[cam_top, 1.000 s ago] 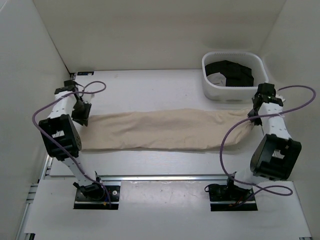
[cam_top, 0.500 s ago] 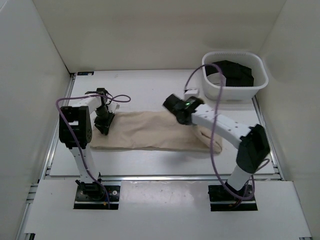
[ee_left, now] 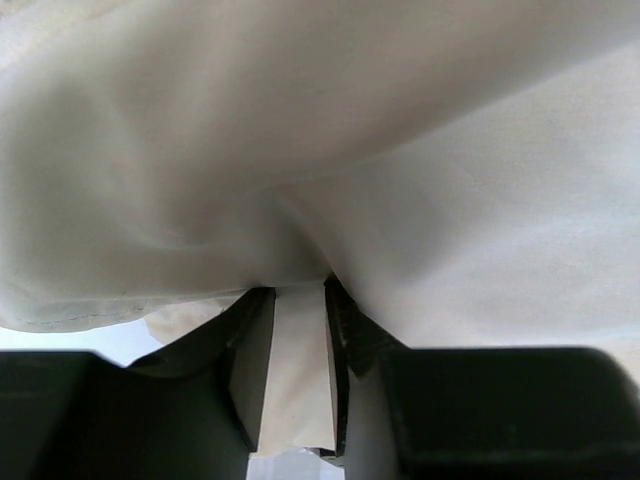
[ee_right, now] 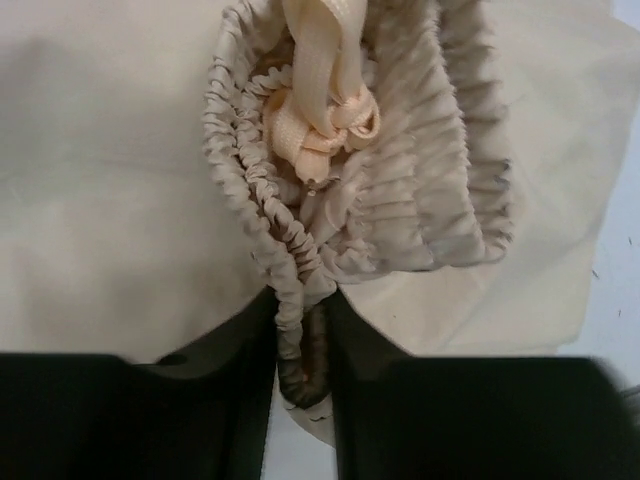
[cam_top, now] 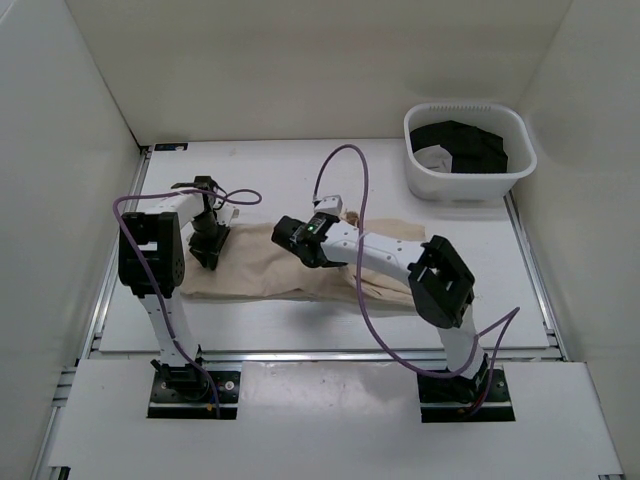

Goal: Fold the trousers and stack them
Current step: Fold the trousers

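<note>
The trousers are lying stretched across the middle of the desk, and the right arm is gripping them.

The left fingers are pointing down onto the cloth near its left end. In the left wrist view, the left fingers are standing part open, with a strip of the beige cloth showing between them. The rest of the fabric is billowing out smooth and pale beyond the tips and filling nearly the whole view. A sliver of desk is showing just beside the fingers on their left.

The right fingers are reaching over the trousers toward the left fingers, and the two are sitting near each other but apart, with bare cloth between them. In the right wrist view, the right fingers are holding the gathered elastic waistband, whose ruffled edge is running down into the gap between them. Just beyond the tips, the knotted cream drawstring is resting inside the bunched waist opening. Flat cloth is spreading out to either side.

Well away from both pairs of fingers, at the far right corner, a white basket is holding dark clothes.
</note>
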{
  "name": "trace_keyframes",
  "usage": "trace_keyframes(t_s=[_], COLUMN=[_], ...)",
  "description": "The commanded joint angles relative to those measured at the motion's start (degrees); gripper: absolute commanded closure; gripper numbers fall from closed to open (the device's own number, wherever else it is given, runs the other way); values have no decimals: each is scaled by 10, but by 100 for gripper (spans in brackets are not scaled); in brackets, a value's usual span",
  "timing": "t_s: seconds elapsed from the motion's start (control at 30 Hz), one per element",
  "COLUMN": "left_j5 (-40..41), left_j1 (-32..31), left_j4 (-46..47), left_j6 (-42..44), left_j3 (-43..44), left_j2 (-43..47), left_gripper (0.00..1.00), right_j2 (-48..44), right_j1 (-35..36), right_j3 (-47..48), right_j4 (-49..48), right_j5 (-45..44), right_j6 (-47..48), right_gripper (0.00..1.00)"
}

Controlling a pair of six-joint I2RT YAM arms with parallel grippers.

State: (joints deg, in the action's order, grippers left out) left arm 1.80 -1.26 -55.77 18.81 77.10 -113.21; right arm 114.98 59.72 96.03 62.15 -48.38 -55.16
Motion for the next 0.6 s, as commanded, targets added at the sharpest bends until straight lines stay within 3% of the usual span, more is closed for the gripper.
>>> trace_keyframes(t_s=[0.0,0.03,0.07,0.13,0.37,0.47,0.57], left_j5=[-15,-7,-7,7,58,82,61], left_j1=[-5,-5,-5,-5,-5,-5,-11], left_j4=[36,36,36,36,22,4,-24], left_j6=[-8,-8,-8,-8,-8,-8,11], left_j3=[-5,-5,-5,-5,40,87,169], left_j2=[-18,-18,-18,-4,33,61,95], left_gripper=[60,58,57,57,53,53,46], right_j2=[37,44,44,44,-81,-156,-245], right_j1=[11,16,31,50,101,90,52], right_j3=[42,79,95,113,86,19,-92], right_j4=[-77,-77,-82,-105,-131,-103,-87], right_j5=[32,32,32,27,27,-5,-18], right_j6=[88,108,125,181,230,168,88], right_gripper=[68,58,33,20,18,19,21])
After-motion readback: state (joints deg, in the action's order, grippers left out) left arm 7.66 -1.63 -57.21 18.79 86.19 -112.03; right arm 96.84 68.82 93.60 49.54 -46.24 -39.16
